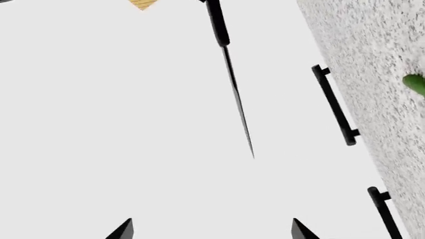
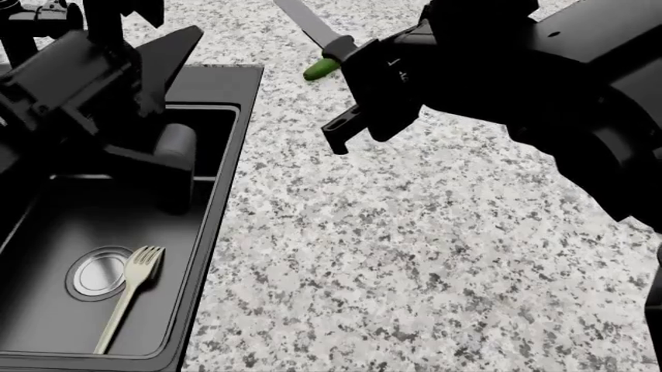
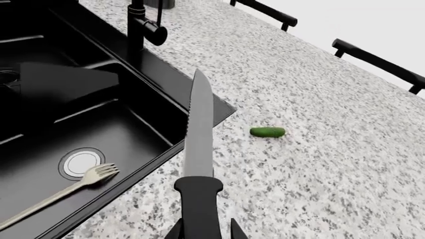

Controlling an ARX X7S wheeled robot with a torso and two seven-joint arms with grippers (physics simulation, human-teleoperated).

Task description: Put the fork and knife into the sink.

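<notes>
**One utensil in the basin, one still in the right gripper**

Two task items sit apart. The fork (image 2: 129,294) lies flat on the floor of the sink (image 2: 222,194), tines touching the round drain (image 2: 96,273), handle running toward the basin's near wall. The knife (image 3: 198,149) is clamped by its black handle in the right gripper (image 3: 204,230), blade pointing away from the gripper and raised above the granite counter (image 2: 414,256).

In the right wrist view, the blade tip reaches over the sink's rim, with the basin to one side of the blade and open counter to the other. A small green cucumber (image 3: 267,132) lies on that open side, well clear of the blade. The faucet (image 3: 143,27) stands beyond the tip, at the far rim. Past the counter edge, black cabinet handles (image 3: 378,64) show.

From the head view, only part of the blade and the cucumber show behind the right arm, so the grip itself is hidden there; the wrist view shows it.

Looking from the left wrist, the left gripper (image 1: 211,229) has its fingertips spread wide with nothing between them, facing a white cabinet front, the counter edge off to one side. The knife appears there too, seen edge-on as a thin line.
</notes>
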